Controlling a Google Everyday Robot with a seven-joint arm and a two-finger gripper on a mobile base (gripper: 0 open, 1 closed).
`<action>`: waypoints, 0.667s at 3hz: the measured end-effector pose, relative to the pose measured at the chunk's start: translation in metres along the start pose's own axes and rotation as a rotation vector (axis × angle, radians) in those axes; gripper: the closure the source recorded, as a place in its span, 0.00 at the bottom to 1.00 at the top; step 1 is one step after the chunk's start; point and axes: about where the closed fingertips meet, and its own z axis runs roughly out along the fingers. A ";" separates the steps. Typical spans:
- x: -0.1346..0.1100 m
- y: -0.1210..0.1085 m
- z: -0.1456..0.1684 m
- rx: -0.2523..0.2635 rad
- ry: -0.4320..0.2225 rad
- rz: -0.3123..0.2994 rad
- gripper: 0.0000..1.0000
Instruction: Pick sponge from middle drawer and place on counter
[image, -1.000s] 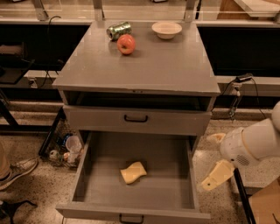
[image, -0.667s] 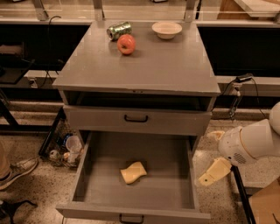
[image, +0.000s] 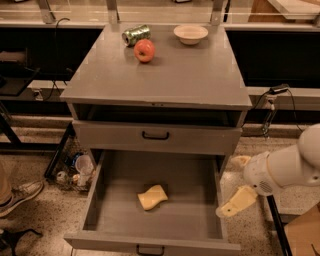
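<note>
Lying in the open middle drawer (image: 190, 210), the sponge (image: 152, 197) is ungrasped; the pincer (image: 228, 186) hangs beside the drawer, spread wide, empty; tabletop (image: 170, 77) placement is not yet done.

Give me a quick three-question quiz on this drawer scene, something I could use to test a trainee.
1. Name the three things standing on the counter.
2. True or false: the sponge lies on the floor of the open middle drawer.
3. The end effector is: A) clamped on the sponge; B) open, outside the drawer, beside its right wall; C) above the counter.

Key
1. A green can, a red apple and a cream bowl.
2. True.
3. B.
</note>
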 end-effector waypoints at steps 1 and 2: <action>0.010 -0.013 0.044 0.017 -0.048 0.006 0.00; 0.012 -0.023 0.099 0.048 -0.055 -0.020 0.00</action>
